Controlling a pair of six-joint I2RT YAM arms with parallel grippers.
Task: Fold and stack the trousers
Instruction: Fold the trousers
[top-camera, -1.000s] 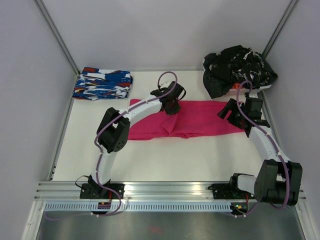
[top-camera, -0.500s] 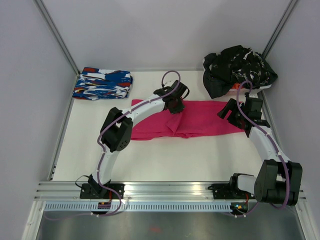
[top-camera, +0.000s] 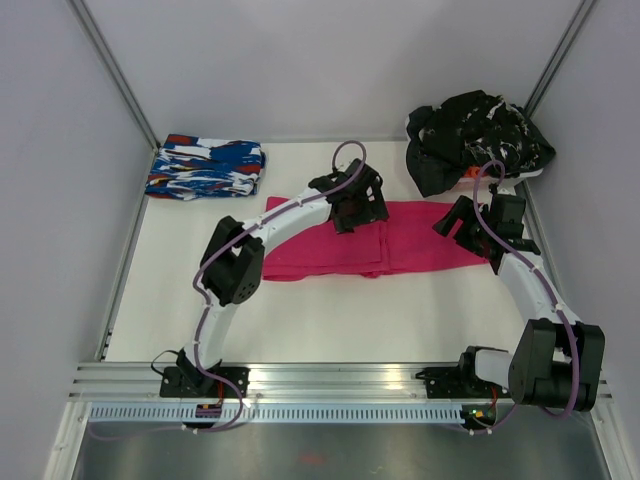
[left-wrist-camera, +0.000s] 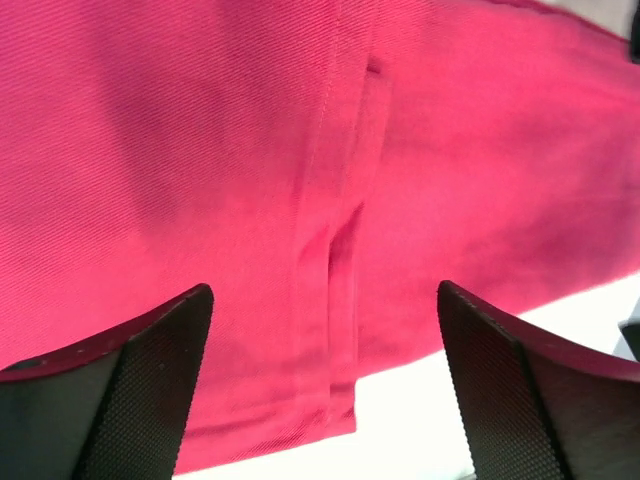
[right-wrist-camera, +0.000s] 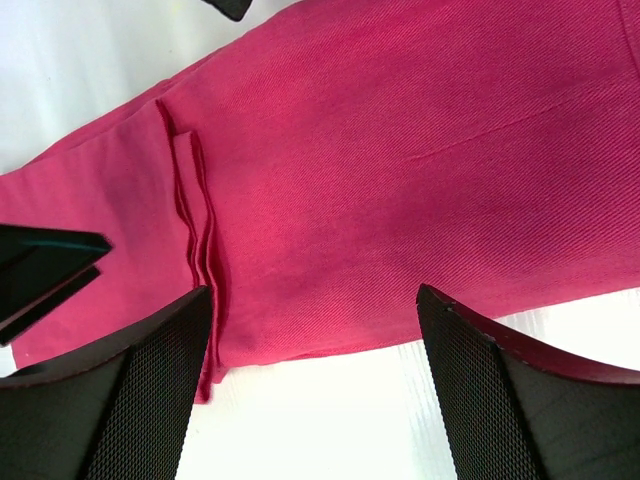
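Note:
The magenta-pink trousers (top-camera: 425, 240) lie flat across the middle of the table, the left part folded over with its layered edge (left-wrist-camera: 340, 250) running toward the near side. My left gripper (top-camera: 365, 205) hovers just above that fold near the far edge, open, with nothing between its fingers (left-wrist-camera: 150, 380). My right gripper (top-camera: 458, 225) hangs over the right end of the trousers (right-wrist-camera: 400, 150), open and empty, above their near edge and the white table. In the right wrist view the fold's stacked layers (right-wrist-camera: 195, 220) show at the left.
A folded blue, white and red patterned garment (top-camera: 205, 167) lies at the far left. A heap of black clothes with white flecks (top-camera: 475, 135) sits at the far right corner. Grey walls and metal posts close in the table.
My left gripper has opened and let go of the trousers after moving slightly right. The bunched cloth under it now lies flat as a fold. The right arm has not moved.

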